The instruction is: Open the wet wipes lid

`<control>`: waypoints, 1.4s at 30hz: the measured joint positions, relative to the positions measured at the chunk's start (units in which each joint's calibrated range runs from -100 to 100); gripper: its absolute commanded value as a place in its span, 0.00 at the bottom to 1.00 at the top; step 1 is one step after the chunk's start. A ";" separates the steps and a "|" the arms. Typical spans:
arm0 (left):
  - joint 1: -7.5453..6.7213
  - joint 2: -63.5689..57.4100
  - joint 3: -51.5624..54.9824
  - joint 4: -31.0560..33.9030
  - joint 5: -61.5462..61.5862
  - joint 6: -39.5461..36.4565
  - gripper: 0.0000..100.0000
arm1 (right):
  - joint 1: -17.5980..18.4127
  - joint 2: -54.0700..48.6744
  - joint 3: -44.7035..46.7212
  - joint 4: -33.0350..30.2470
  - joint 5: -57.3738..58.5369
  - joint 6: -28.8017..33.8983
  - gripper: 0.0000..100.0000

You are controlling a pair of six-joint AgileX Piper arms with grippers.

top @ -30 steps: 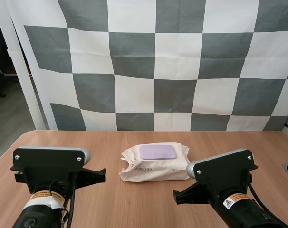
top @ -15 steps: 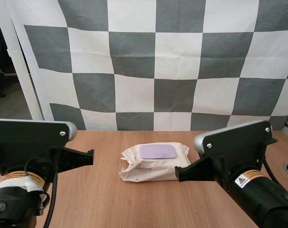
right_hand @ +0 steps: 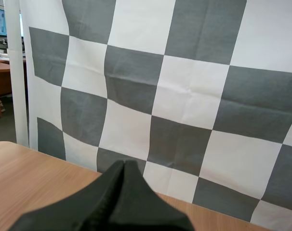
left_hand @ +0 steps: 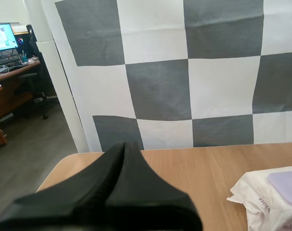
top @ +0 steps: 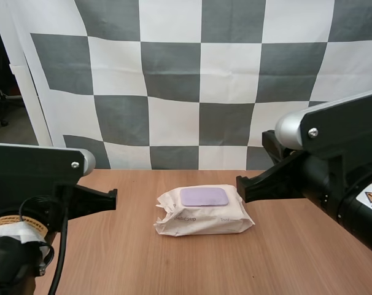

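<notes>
The left gripper (left_hand: 123, 145) is seen pressed shut into a single dark wedge with nothing held, raised over the light wooden table (top: 296, 258). The right gripper (right_hand: 124, 162) is likewise closed and empty, and in the high view it is seen near the right end of the soft white pack of wet wipes (top: 201, 216). The pack is laid flat near the table's middle, between the two arms, with its lilac rounded-rectangle lid (top: 203, 196) shut on top.
</notes>
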 measured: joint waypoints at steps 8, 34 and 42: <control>0.00 12.25 -2.23 -4.89 0.06 11.47 0.00 | -0.51 9.31 0.00 -9.54 3.95 -1.01 0.00; 0.00 46.95 -2.20 -45.86 3.02 50.30 1.00 | -0.51 17.06 0.00 -17.01 8.77 -6.31 1.00; 0.00 47.58 4.27 -59.39 2.95 62.44 1.00 | -0.51 24.51 0.00 -18.12 8.35 -6.31 1.00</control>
